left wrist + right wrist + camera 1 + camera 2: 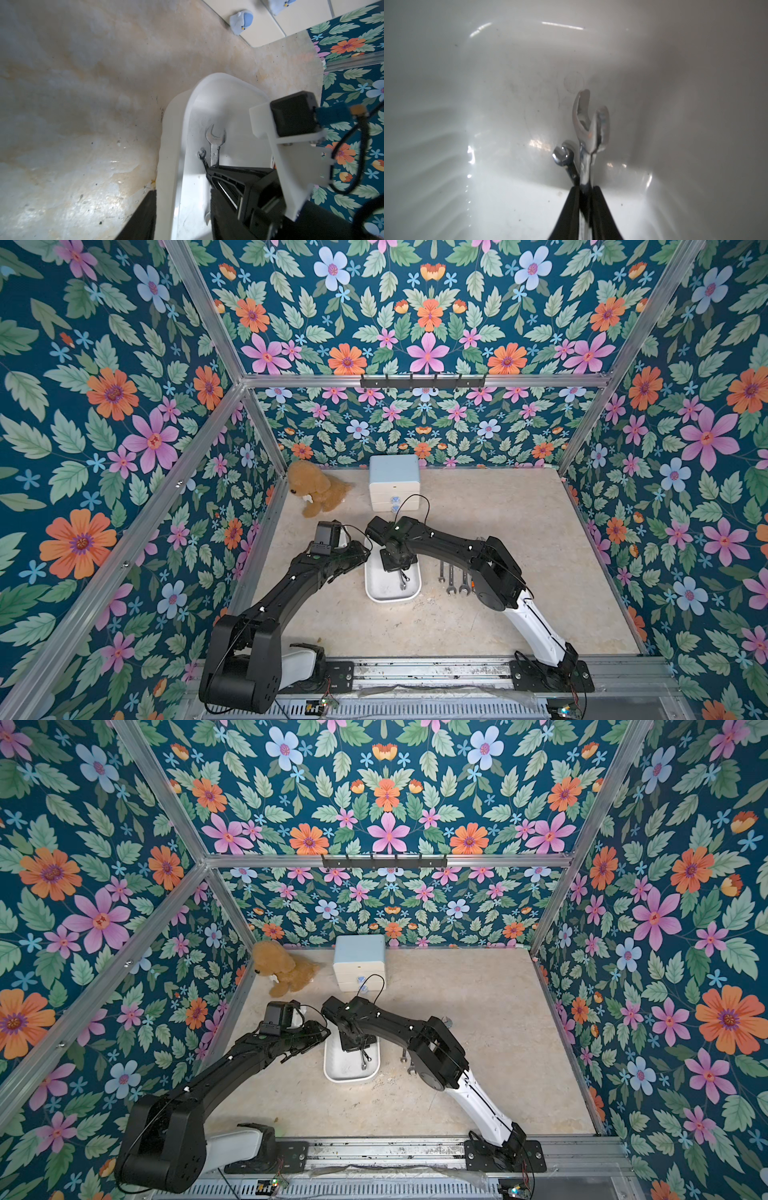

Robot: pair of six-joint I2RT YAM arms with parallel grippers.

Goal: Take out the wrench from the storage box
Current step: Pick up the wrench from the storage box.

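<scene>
The storage box [390,593] [345,1073], a shallow white tray, lies mid-table. My right gripper [400,571] [585,189] reaches down into it and is shut on the shank of a silver open-ended wrench [403,580] [588,124] [215,141]. The wrench's head sticks out ahead of the fingers, over the tray floor [488,104]. A smaller wrench [562,155] [202,154] lies right beside it, touching the held one. My left gripper [182,193] straddles the box's left wall [172,124], one finger outside and one inside, part open. In both top views its fingers are hidden under the arm.
A row of wrenches [451,578] lies on the table just right of the box, partly under the right arm. A white two-drawer cabinet [394,479] and a brown plush dog [311,489] stand at the back. Floral walls enclose the table.
</scene>
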